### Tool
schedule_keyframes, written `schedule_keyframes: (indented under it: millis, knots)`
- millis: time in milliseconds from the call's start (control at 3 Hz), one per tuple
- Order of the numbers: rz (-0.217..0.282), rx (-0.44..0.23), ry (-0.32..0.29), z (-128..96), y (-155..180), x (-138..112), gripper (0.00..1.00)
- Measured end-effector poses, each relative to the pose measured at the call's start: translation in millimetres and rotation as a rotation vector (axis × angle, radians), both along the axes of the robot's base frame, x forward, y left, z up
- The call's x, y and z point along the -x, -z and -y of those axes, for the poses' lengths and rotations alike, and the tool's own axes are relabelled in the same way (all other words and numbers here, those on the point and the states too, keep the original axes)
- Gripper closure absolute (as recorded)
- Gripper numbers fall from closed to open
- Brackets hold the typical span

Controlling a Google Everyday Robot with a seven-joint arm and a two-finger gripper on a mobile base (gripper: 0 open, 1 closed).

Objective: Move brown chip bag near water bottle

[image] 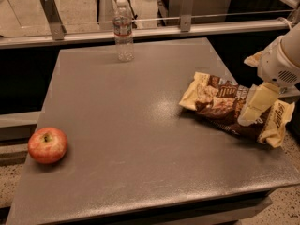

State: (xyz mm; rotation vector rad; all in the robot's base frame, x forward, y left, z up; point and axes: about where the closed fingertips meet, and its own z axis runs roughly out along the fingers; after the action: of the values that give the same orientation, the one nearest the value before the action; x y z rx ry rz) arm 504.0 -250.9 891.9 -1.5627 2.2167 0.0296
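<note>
The brown chip bag (220, 108) lies flat on the right side of the grey table (140, 139), crinkled, with cream-yellow ends. The water bottle (123, 31) stands upright at the table's far edge, left of the middle, well apart from the bag. My gripper (247, 120) comes in from the right edge of the view and reaches down onto the bag's right half, touching or just above it. Its yellow finger hides part of the bag's right half.
A red apple (47, 145) sits near the table's front left corner. A metal rail with upright posts (51, 15) runs behind the table's far edge. The table's right edge lies under the bag's right end.
</note>
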Motion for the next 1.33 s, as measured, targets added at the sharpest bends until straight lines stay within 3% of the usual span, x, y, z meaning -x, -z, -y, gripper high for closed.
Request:
schedule_keyframes:
  millis: [333, 667, 1000, 1333]
  knots:
    - [-0.032, -0.033, 0.035, 8, 17, -7, 0.00]
    - [-0.087, -0.055, 0.066, 10, 28, -6, 0.17]
    - [-0.130, -0.076, 0.089, 10, 31, -5, 0.41]
    - [-0.138, -0.090, 0.103, 9, 24, -5, 0.64]
